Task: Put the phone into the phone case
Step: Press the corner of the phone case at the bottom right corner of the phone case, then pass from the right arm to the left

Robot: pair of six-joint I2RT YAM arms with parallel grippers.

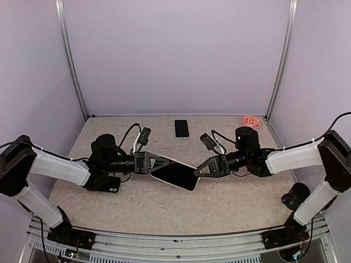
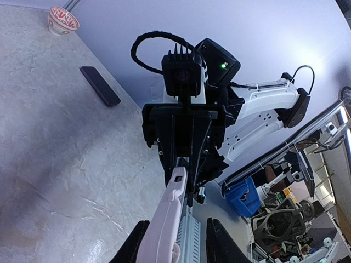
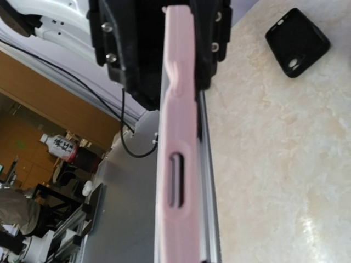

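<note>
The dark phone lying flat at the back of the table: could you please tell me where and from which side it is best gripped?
Probably its two long edges near mid-length, from straight above. The dark phone lies flat, so only its thin sides offer purchase, and the narrow width suits a gripper. The right gripper is shut on the pink-cased phone, the left gripper part open around its edge.

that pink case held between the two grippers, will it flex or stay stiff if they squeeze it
Probably flexes a little: the pink case looks thin edge-on, with cutouts along its side. It spans from left gripper to right gripper without visible sag, so likely fairly firm and light.
</note>
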